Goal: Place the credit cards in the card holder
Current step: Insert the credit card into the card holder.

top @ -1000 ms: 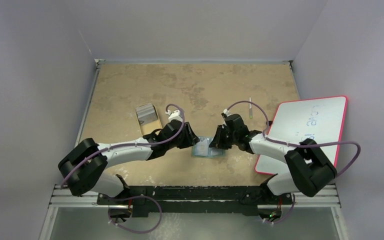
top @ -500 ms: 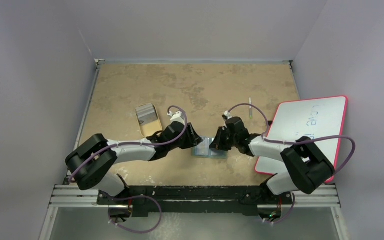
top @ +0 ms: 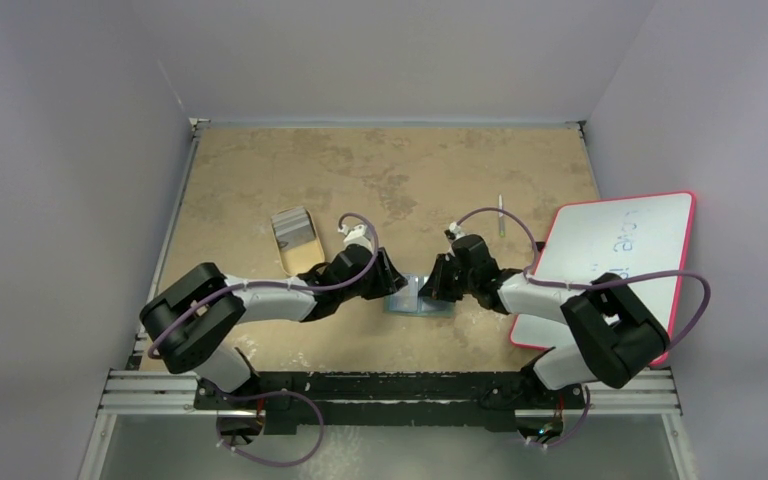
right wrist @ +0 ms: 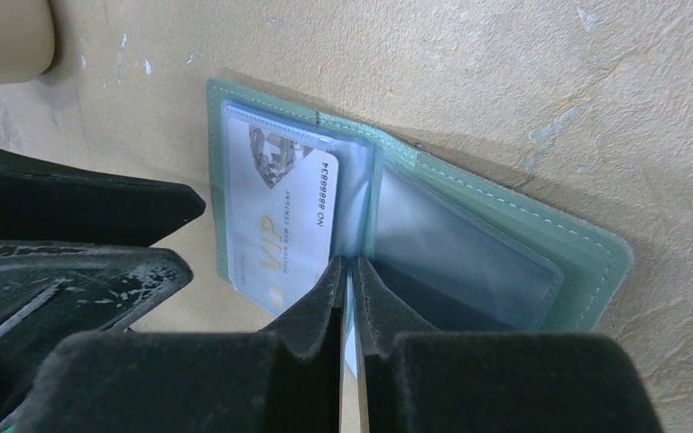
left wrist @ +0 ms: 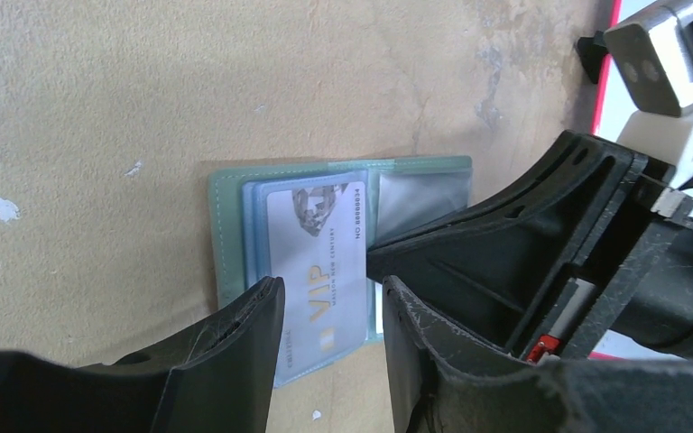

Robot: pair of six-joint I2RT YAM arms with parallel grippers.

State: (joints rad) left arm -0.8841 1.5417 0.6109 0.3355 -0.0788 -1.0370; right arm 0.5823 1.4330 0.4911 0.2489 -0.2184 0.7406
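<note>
The right gripper (right wrist: 348, 271) is pressed nearly closed on a thin clear pocket leaf at the fold of the open card holder (right wrist: 586, 262). The left gripper (left wrist: 329, 293) faces it from the other side, its jaws apart, with the near edge of a credit card (left wrist: 320, 257) showing between them. That card is pale silver with gold "VIP" lettering. It lies on the left half of the holder, though whether it sits under the shiny bluish plastic is hard to tell.

The holder is soft grey-green with stitched edges and lies flat on the mottled tan desk (top: 410, 170) between the two arms, which crowd it from the top view. The right half's pocket is dark and glossy.

A tan tray (top: 305, 262) with more grey credit cards (top: 293, 226) stands to the left. A pink-edged whiteboard (top: 615, 250) with faint writing lies to the right, partly under the right arm, and a thin pen (top: 501, 215) lies beside it.
</note>
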